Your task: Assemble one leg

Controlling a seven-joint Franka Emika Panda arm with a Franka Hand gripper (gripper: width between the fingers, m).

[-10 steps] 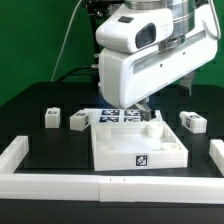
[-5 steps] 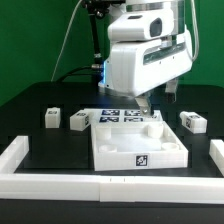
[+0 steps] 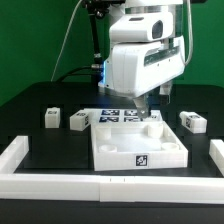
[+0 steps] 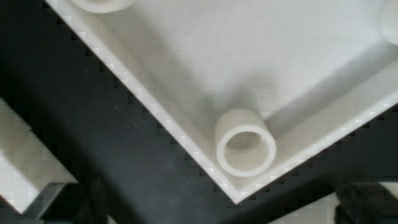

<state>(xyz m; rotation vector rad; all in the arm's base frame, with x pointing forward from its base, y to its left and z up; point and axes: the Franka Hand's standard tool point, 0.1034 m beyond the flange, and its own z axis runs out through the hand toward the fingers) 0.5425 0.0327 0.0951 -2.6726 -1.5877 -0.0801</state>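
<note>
The large white square panel (image 3: 140, 143) lies in the middle of the table. My gripper (image 3: 145, 104) hangs over its far right corner. A round raised hole sits in that corner, just below the gripper. Two legs (image 3: 52, 117) (image 3: 80, 121) stand to the exterior view's left of the panel, and one (image 3: 192, 121) lies to its right. In the wrist view the gripper (image 4: 199, 215) is open and empty, its dark fingertips (image 4: 36, 205) wide apart. That view shows a corner of the panel (image 4: 267, 70) with a round raised hole (image 4: 246, 147). No leg shows there.
The marker board (image 3: 118, 115) lies flat behind the panel. A low white wall runs along the front (image 3: 100, 186), with ends at the exterior view's left (image 3: 15, 155) and right (image 3: 214, 152). Cables hang behind the arm.
The arm has risen and shifted toward the exterior view's left over the first half second. Since then it has barely moved. The legs and panel stayed put.
</note>
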